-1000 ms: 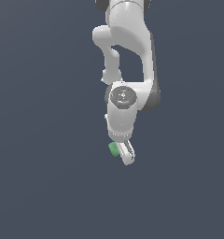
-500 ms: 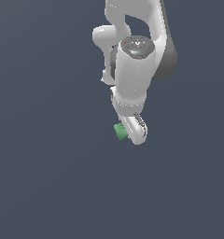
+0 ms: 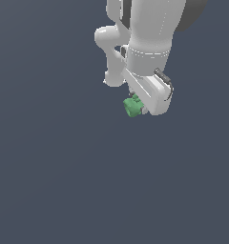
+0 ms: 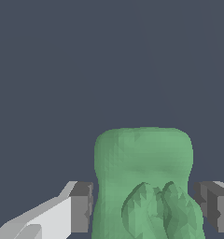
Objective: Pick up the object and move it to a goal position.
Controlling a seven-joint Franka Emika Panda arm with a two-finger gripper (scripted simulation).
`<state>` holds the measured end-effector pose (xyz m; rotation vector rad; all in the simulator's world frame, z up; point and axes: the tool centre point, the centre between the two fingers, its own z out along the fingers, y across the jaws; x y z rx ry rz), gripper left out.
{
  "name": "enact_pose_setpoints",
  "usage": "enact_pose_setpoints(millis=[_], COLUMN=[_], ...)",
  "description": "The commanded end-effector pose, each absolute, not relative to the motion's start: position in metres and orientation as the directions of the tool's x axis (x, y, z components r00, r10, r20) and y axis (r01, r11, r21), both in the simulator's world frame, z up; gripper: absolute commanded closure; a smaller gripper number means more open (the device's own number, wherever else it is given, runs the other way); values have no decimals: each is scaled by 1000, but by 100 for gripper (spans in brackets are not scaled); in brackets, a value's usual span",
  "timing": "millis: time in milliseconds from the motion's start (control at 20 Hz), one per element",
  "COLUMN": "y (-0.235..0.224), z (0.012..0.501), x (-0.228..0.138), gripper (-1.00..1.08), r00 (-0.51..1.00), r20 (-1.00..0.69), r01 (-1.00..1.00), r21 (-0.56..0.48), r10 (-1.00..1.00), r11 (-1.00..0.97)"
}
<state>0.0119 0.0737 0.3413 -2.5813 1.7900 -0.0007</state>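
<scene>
A small bright-green, lumpy block (image 3: 132, 106) is seen gripped at the tip of the white Franka arm's two-fingered gripper (image 3: 139, 106), against a plain slate-grey backdrop (image 3: 49, 181). In the exterior view the block is shown projecting toward that view's left from beneath the white gripper body, its far side hidden behind the fingers. The arm's upper links are cut off by the frame's top edge. In the wrist view the green block (image 4: 144, 182) is seen filling the space between the dark-grey finger pads (image 4: 81, 207), the jaws being closed onto its two flanks; contact on one side is hard to make out. The block's lower part is cut off by the frame.
</scene>
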Motion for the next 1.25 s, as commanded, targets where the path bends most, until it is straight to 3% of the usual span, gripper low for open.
enact_pose_setpoints(millis=[0, 600, 1200], y=[79, 102, 108], z=[370, 475, 502], x=[5, -13, -16], gripper=[108, 108, 108], r00=[350, 351, 353], r20=[1, 1, 0], r01=[-937, -936, -936], r21=[0, 0, 0], r10=[-937, -936, -936], r11=[-350, -351, -353])
